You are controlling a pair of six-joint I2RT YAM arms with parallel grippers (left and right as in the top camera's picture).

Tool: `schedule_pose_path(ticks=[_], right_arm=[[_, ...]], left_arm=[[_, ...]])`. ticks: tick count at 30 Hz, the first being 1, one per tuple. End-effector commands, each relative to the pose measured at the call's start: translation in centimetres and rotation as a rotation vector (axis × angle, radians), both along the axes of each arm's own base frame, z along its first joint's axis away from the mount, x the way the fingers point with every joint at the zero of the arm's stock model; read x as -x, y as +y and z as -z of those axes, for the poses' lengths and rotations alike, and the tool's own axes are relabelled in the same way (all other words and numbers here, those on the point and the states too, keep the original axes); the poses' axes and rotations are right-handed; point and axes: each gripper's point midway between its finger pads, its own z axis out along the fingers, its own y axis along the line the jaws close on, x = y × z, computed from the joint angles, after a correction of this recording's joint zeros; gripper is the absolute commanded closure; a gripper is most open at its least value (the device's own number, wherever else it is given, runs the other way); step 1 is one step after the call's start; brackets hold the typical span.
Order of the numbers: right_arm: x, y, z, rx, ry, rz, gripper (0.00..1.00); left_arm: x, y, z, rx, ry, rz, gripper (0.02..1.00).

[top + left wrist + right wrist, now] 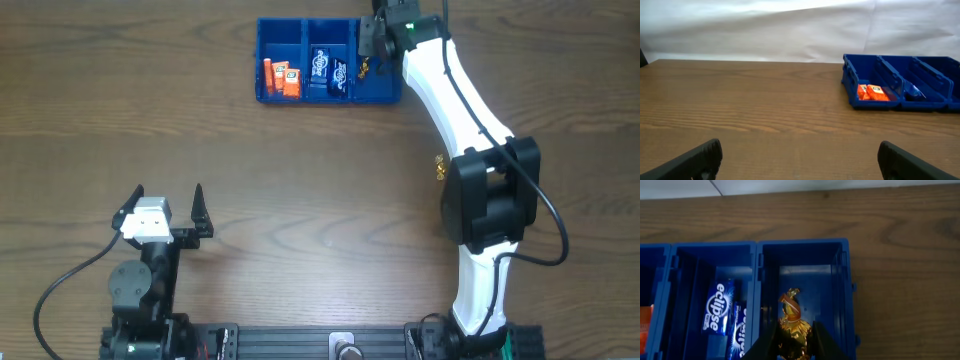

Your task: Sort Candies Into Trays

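Blue tray [330, 99], orange candies [281, 80], 2 dark blue packs [328, 68], gold foil candy [790, 307] — brown wood-grain table [300, 200].

White brand lettering runs lengthwise along two blue packs [718, 307] in the middle compartment of the tray [800, 247]; small labels on the orange packs [282, 80] cannot be read.

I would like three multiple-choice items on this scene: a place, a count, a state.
1. The gold-wrapped candy is: A) with the orange candies B) in the end compartment beside the blue packets C) on the table.
2. The blue tray has how many compartments: A) two B) three C) five.
3. The left gripper is: A) open B) shut on a candy C) shut, empty.
Key: 1 B, the right gripper holds it there; 2 B, two dividers show; 3 A, its jaws stand apart.
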Motion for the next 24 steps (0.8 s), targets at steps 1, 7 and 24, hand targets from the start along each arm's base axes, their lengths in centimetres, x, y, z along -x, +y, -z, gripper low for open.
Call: schedule_pose_path(ticks=[1,7,24], right_arm=[[-0.3,-0.5,-0.6,0.011,-0.018,0.015,0.724],[-0.3,-0.3,-0.6,0.015,-0.017,0.000,0.476],[13.5,-7.4,-2.0,0.124,0.125,0.067,0.318]], left_arm=[[0.1,0.2,1.8,-0.015,0.051,-0.009,0.020],[0.1,0.2,1.8,-0.015,0.051,-0.009,0.023],[0.1,0.2,1.7,-0.015,0.050,-0.009,0.020]])
